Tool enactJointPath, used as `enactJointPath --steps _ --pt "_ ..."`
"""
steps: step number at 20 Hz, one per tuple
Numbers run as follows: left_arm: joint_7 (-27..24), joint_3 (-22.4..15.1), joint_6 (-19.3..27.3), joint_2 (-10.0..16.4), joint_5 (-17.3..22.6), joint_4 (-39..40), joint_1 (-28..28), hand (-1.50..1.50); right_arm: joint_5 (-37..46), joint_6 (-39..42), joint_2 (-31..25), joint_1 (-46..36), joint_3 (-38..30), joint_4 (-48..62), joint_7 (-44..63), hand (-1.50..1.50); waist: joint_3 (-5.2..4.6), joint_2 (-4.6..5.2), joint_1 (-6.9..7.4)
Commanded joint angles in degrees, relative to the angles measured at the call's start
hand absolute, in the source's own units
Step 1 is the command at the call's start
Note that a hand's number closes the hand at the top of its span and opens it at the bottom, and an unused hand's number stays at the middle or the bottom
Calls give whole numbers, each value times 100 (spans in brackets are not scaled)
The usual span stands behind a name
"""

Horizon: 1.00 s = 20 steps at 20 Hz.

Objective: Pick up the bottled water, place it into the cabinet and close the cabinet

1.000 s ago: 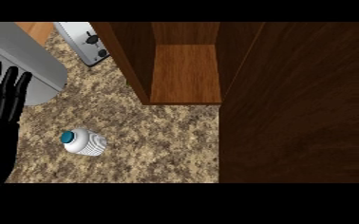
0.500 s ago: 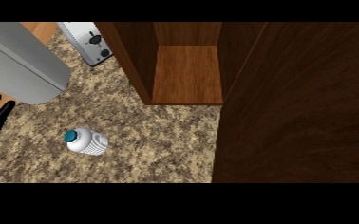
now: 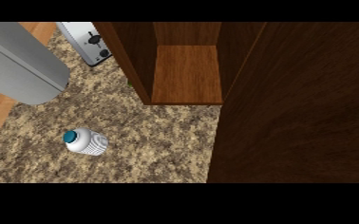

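The bottled water (image 3: 85,141) stands on the speckled counter at the lower left, white and ribbed with a teal cap. Behind it and to the right is the wooden cabinet (image 3: 186,73), open, with its bare shelf showing. The open cabinet door (image 3: 294,104) fills the right side of the view as a dark wood panel. A grey rounded fixture stands at the upper left, well apart from the bottle. Neither hand shows in this view.
A silver toaster (image 3: 88,42) stands at the back left beside the cabinet's side wall. The granite counter (image 3: 161,142) runs from the bottle to the foot of the door.
The black fingers of the left hand, seen at the left edge earlier, have slipped out of view. The grey fixture has not moved. The bottle has not moved.
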Motion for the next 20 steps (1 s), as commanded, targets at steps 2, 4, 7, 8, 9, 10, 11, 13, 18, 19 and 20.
enactJointPath --steps 2,4,7,8,9,10,11,13,18,19,20 --pt "234 242 -279 15 146 95 123 -150 812 -504 239 -81 842 -476 578 -150 -2 -2 -11" --pt "522 326 -99 57 179 -151 96 -150 196 -258 74 -186 206 -216 400 -150 3 4 -6" --pt "274 72 -485 -214 -424 234 53 -150 405 -415 95 -472 381 -362 817 -150 -1 8 -14" --pt "228 458 -735 -102 -224 -27 438 -150 272 -332 -58 -142 260 -439 621 -150 1 -2 6" --pt "119 154 -998 -384 -549 80 508 -150 537 -435 80 -255 551 -261 483 -150 -1 0 -2" --pt "55 66 -815 -242 -895 671 -157 -150 375 -420 5 -284 415 -452 718 -150 -1 10 -50" --pt "340 -149 -315 -233 -1020 341 -351 -150 688 -427 -51 145 880 -630 480 -150 1 2 -95" --pt "-32 -367 -545 -674 -1602 593 -311 -150 490 -432 -122 194 717 -407 285 -150 1 7 -73" --pt "-222 -332 -619 -695 -1964 1312 -661 -150 692 -587 -108 142 978 -153 96 -150 1 7 -74" --pt "-440 -199 -732 -700 -2049 1609 -632 -150 377 -629 -126 -511 451 -746 1086 -150 -5 15 -55" --pt "-402 -295 -702 -696 -2096 1713 -809 -150 585 -677 -78 -391 768 -576 900 -150 -2 10 -55"
